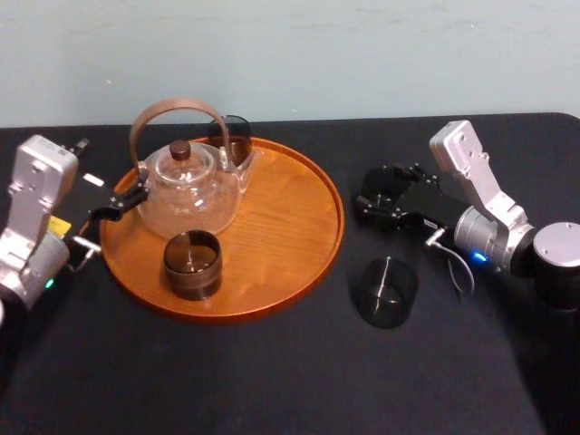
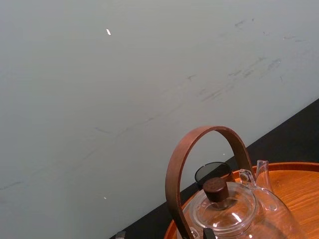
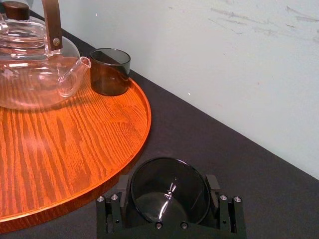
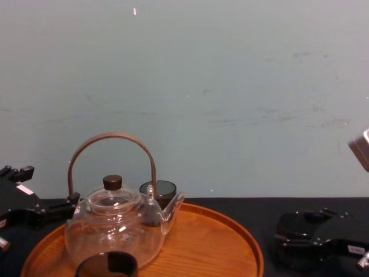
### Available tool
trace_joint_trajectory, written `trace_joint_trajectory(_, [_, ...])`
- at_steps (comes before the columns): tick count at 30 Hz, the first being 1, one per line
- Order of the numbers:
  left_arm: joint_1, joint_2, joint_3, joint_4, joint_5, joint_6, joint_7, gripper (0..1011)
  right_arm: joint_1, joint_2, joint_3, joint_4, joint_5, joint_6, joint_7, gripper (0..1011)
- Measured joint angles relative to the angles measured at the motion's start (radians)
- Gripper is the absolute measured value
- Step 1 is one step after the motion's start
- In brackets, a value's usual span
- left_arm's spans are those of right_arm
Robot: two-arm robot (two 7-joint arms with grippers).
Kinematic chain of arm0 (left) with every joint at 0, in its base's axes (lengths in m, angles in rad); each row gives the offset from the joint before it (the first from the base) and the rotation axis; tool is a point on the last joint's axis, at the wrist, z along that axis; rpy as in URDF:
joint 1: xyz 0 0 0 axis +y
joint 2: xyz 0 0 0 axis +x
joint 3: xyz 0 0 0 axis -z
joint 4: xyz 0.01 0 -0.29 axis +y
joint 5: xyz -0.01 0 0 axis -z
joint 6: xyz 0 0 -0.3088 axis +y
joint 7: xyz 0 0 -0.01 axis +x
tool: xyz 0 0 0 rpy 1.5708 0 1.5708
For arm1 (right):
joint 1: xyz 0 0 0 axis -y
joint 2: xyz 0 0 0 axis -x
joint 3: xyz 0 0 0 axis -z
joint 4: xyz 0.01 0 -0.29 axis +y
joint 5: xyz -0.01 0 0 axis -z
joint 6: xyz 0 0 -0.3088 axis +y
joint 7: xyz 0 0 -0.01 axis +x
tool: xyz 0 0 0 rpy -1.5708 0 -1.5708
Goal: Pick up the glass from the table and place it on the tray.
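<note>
My right gripper (image 3: 169, 201) is open around a dark smoked glass (image 3: 168, 189), tilted with its mouth facing the wrist camera. The gripper hangs low over the table (image 1: 272, 381), just right of the tray's (image 1: 299, 227) rim. In the head view this right gripper (image 1: 376, 201) and its glass (image 1: 385, 181) are apart from the rim. In the chest view the right gripper (image 4: 314, 236) is at the lower right. A second dark glass (image 1: 385, 292) rests on the cloth nearer me. My left gripper (image 1: 122, 204) idles at the tray's left edge beside the teapot (image 1: 190, 186).
The clear teapot (image 3: 35, 64) with its brown hoop handle stands on the tray's left half. One dark glass (image 1: 192, 264) stands at the tray's front, another (image 3: 110, 71) at its back by the spout. The tray's right half (image 3: 75, 149) is bare wood.
</note>
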Motion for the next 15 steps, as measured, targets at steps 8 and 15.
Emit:
trace_joint_trajectory(8, [0.000, 0.000, 0.000, 0.000, 0.000, 0.000, 0.000, 1009, 0.009, -0.010, 0.004, 0.014, -0.001, -0.007, 0.007, 940])
trace_joint_trajectory(15, [0.000, 0.000, 0.000, 0.000, 0.000, 0.000, 0.000, 1010, -0.010, -0.001, 0.017, -0.027, 0.016, -0.005, 0.039, 940])
